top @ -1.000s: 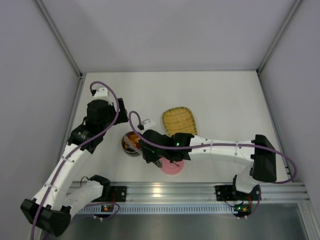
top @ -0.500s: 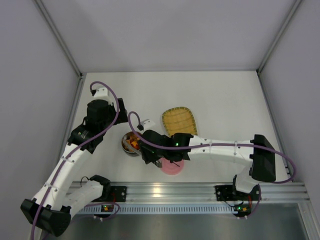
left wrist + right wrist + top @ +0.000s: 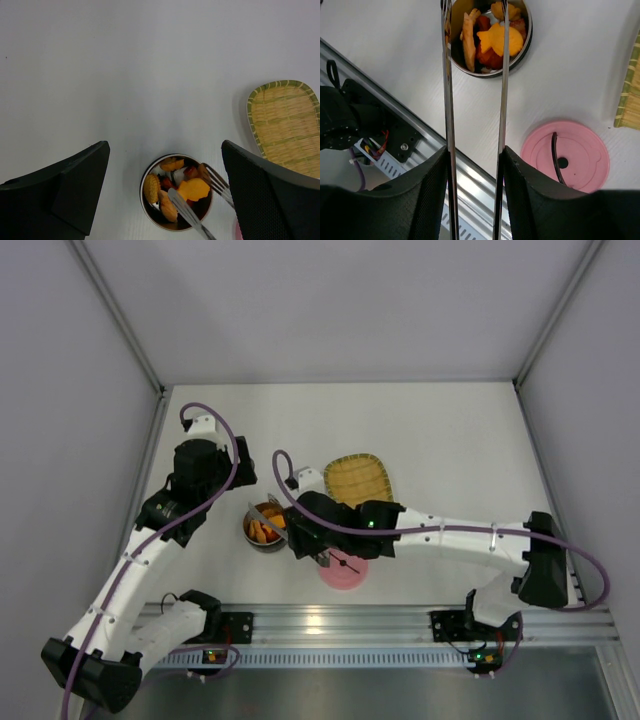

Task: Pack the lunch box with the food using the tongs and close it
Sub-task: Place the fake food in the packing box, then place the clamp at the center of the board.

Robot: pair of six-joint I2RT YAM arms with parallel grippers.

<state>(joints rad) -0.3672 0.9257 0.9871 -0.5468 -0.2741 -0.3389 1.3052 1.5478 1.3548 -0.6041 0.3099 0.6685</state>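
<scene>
The lunch box (image 3: 247, 530), a small round steel bowl, stands open on the white table, and I see it below the left wrist too (image 3: 142, 194). The food (image 3: 192, 189) lies inside it: orange, red, brown and white pieces (image 3: 500, 41). My right gripper (image 3: 310, 536) (image 3: 474, 155) is shut on the tongs (image 3: 448, 100). Its fingers press on the two arms, which stand apart with both tips over the bowl (image 3: 187, 212). My left gripper (image 3: 165, 145) hangs open above the bowl, holding nothing. The pink lid (image 3: 343, 570) (image 3: 565, 155) lies flat beside the bowl.
The yellow woven tray (image 3: 358, 480) (image 3: 285, 127) lies bare just behind the right gripper. The aluminium rail (image 3: 330, 622) with both arm bases runs along the near edge. Grey walls close the table on three sides.
The tongs' arms have spread wider. My right gripper has drawn back to the right, so more of the bowl and its food shows from above. The left arm has stayed put.
</scene>
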